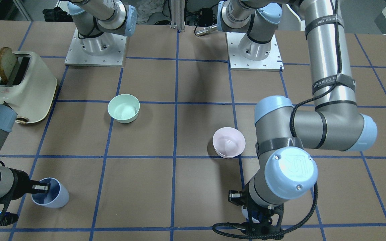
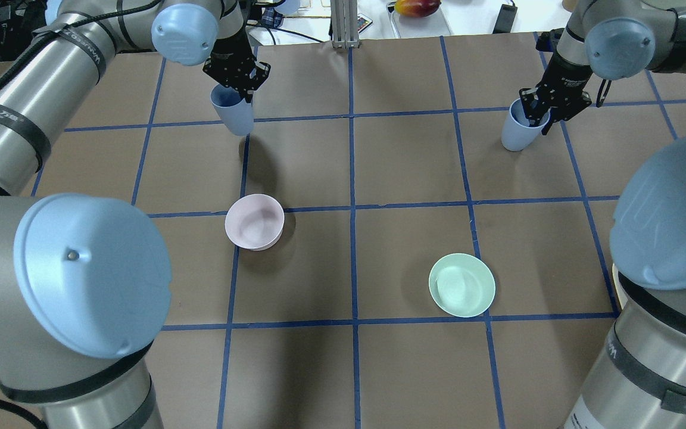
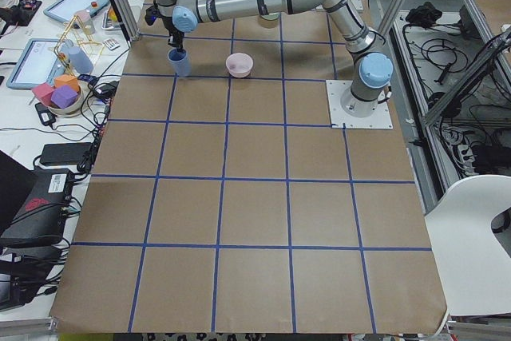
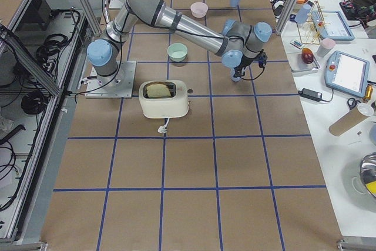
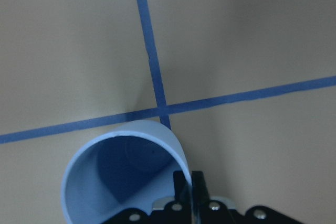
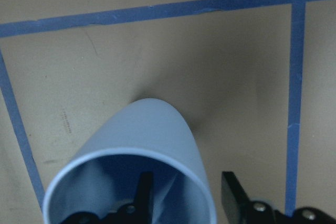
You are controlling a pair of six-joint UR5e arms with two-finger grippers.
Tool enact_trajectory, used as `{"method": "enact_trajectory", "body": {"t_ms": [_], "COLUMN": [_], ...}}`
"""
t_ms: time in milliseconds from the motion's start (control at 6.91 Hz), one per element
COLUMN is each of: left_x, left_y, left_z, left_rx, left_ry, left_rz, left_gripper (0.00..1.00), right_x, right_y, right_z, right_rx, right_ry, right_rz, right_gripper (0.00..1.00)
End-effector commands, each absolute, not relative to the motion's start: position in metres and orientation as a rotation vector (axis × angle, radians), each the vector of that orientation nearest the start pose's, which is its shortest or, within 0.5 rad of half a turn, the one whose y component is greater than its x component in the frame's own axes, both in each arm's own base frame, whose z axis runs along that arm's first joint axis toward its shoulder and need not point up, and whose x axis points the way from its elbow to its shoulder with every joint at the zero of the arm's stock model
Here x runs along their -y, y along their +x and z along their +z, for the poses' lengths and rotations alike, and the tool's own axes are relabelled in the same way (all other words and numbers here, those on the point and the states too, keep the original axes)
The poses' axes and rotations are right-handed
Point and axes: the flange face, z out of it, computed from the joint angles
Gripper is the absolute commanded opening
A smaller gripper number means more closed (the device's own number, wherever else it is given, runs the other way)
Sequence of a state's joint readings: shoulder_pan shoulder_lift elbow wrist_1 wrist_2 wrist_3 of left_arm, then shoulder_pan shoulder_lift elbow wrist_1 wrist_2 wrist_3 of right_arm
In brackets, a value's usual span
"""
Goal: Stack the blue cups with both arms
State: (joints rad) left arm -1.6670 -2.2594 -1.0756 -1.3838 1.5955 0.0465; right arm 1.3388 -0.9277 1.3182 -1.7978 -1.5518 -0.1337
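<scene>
1. Nearest the robot, a mint-green bowl (image 2: 462, 285) is seen on the tabletop (image 2: 379, 369), with a pink bowl (image 2: 255, 221) at its 10 o'clock. Neither is touched.
2. Farther out, at 12 o'clock from the pink bowl, the left blue cup (image 2: 234, 116) is clamped by its wall in the left tool (image 2: 237, 88). It is held upright, mouth up, and looks a little lifted.
3. The right blue cup (image 2: 515, 134) is found at 3 o'clock from it, well apart, also upright.
4. The right tool (image 2: 536, 110) is spread: one of its fingers (image 6: 233, 195) is outside the wall and one inside, with nothing squeezed.
5. For stacking, the left cup would likely be carried toward 3 o'clock and lowered straight in.
</scene>
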Motion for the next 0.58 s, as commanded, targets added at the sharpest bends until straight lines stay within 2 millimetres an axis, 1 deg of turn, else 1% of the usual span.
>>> {"method": "enact_trajectory", "body": {"t_ms": [0, 145, 289, 434], "left_x": [0.695, 0.676, 0.636, 0.624], "left_y": [-0.324, -0.366, -0.41, -0.42], "left_z": [0.325, 0.318, 0.317, 0.304], "left_rx": [-3.165, -3.203, -3.196, -3.178], "left_ry": [0.093, 0.075, 0.17, 0.191], "left_rz": [-0.025, -0.009, 0.063, 0.095], "left_gripper": [0.0, 0.0, 0.0, 0.0], "right_x": [0.713, 0.713, 0.708, 0.704], "right_y": [-0.03, -0.03, -0.027, -0.025], "right_z": [0.245, 0.258, 0.275, 0.293], "right_rx": [-3.081, -3.078, -3.074, -3.077], "right_ry": [0.156, 0.156, 0.154, 0.152], "right_rz": [0.232, 0.233, 0.227, 0.214], "right_gripper": [0.0, 0.0, 0.0, 0.0]}}
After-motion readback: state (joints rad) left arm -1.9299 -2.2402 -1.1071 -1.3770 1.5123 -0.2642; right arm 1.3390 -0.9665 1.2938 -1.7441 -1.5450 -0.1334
